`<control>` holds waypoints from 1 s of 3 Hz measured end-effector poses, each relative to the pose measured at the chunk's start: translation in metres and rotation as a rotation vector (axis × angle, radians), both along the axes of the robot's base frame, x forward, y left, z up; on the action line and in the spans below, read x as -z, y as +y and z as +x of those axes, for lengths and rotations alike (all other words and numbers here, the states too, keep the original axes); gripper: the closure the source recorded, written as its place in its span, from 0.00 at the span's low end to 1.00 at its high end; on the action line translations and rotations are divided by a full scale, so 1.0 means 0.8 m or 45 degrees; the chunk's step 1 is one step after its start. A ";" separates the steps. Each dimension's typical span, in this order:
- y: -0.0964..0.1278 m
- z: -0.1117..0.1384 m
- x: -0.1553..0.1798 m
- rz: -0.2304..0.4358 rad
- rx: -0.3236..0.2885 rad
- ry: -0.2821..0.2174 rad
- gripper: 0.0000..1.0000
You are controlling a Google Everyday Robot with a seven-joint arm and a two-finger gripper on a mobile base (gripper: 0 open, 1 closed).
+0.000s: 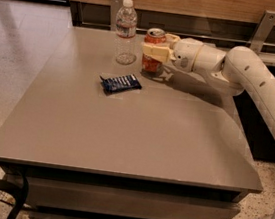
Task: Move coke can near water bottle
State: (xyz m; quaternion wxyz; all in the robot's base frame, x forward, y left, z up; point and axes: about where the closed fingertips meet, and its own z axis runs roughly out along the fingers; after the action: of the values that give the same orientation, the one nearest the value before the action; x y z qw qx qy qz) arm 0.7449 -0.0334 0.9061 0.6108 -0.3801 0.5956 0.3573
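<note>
Coke can (151,65) is where I want it: at the far end of the counter (139,132), just beside the water bottle (126,32) on that bottle's right, with a narrow gap between the two. The gripper (155,52) reaches in from the right, and its jaws are closed around the can's middle, so the can is held. I can't tell from this angle whether its base is fully on the surface or a hair above it.

I judge the placing as good as done; what's left is letting go and backing the arm (262,82) out, and that's where things could slip.

- If the base is not flat down when I release, the can could drop crooked and tip, and a round can on its side will roll.
- If the jaws open unevenly, the finger on the far side could push the can leftward into the bottle. That bottle is tall and narrow, so I'd expect a small knock to topple it.
- If I pull back before the fingers are clear, they could drag the can away to the right and undo the placement.

The dark blue snack wrapper (121,83) lies nearer me, apart from both, and well off the way out.
</note>
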 end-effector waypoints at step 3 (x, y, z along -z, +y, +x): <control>0.006 0.006 0.018 -0.017 0.006 -0.021 0.83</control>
State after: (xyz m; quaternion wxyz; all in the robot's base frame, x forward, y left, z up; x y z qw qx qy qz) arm 0.7499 -0.0289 0.8921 0.6139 -0.3857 0.5940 0.3486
